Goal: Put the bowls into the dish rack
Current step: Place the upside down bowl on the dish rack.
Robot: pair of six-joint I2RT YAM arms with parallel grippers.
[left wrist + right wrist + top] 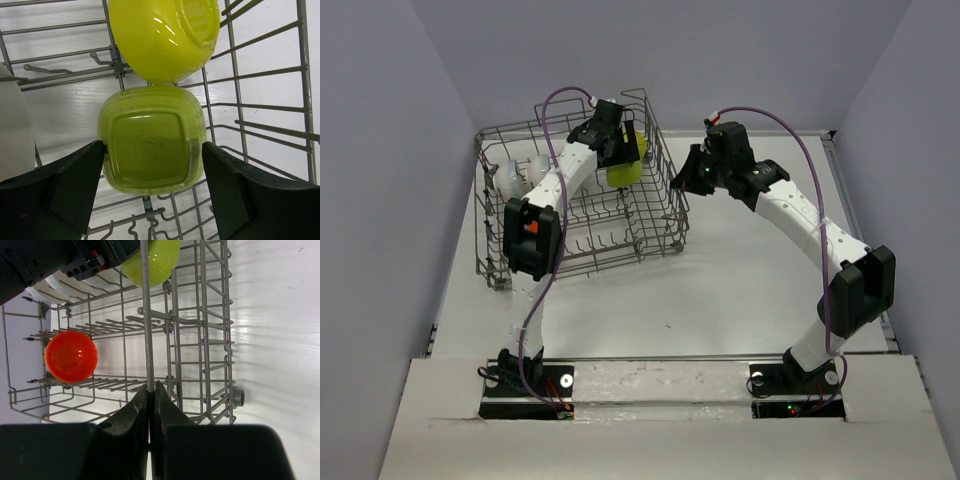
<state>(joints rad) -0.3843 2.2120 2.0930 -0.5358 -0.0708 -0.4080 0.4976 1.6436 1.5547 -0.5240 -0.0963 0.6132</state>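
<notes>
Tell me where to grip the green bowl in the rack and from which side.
Clamp the green bowl across two opposite straight sides, coming at its base, as the left gripper has it. It sits in the dish rack with its square base toward the gripper; the yellow bowl crowds another side.

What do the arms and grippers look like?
White links and black joint housings on the left arm and right arm, a purple cable along each. An orange bowl beneath the left elbow housing; green lights on the right. The left gripper and right gripper have black wedge-shaped fingers.
</notes>
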